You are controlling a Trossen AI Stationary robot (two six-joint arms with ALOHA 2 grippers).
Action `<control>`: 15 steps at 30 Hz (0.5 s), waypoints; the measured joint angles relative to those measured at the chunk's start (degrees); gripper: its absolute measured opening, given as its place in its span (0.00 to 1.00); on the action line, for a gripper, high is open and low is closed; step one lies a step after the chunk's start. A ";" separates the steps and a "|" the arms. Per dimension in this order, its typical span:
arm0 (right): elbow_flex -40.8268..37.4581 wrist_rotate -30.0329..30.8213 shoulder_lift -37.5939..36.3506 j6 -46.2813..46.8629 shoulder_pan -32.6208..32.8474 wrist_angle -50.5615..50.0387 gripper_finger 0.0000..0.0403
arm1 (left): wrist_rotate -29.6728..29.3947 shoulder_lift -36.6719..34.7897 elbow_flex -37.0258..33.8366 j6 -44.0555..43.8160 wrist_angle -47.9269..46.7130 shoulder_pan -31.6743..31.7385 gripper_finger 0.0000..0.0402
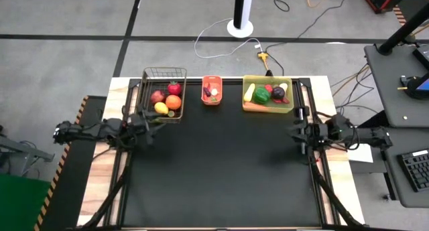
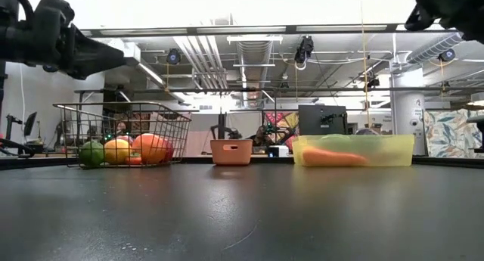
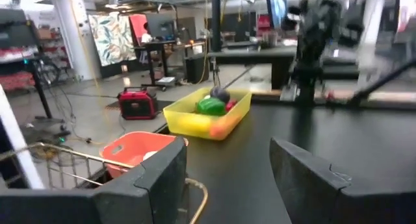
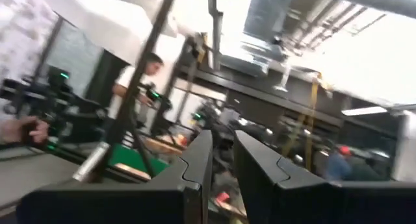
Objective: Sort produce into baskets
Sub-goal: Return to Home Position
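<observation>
Robotics lab, open-plan. Bare ceiling ducts (image 2: 257,53) and pipes overhead. Grey concrete floor (image 1: 60,57) with loose cables (image 1: 196,43) across it. Benches carry a monitor (image 2: 321,119) and a keyboard (image 1: 415,169). Person (image 4: 133,78) among equipment behind.

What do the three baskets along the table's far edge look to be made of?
Wire basket: dark thin metal mesh, see-through grid. Small orange basket: opaque, matte, probably moulded plastic. Yellow bin: translucent plastic, slightly glossy; the carrot shows through its wall.

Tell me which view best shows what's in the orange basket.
High view: it looks straight down into the orange basket, so the contents show. Low view shows only its wall, left wrist part of its rim, right wrist nothing.
</observation>
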 joint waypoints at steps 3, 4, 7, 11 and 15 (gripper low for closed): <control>0.00 5.57 0.58 0.09 -0.01 -1.96 0.14 | 0.01 0.35 0.00 3.65 -0.95 0.00 0.51; 0.00 6.86 0.88 1.12 -0.02 -2.83 0.14 | 0.02 0.43 0.00 3.93 -1.19 0.00 0.51; 0.02 8.58 2.14 5.69 -0.04 -5.55 0.14 | 0.03 0.98 0.00 4.02 -0.98 0.00 0.51; 0.02 8.63 3.66 11.22 -0.02 -7.93 0.14 | 0.09 1.44 0.00 4.10 -0.95 0.00 0.51; 0.02 8.63 5.13 15.11 -0.02 -9.13 0.14 | 0.15 1.82 0.00 4.12 -0.93 0.00 0.51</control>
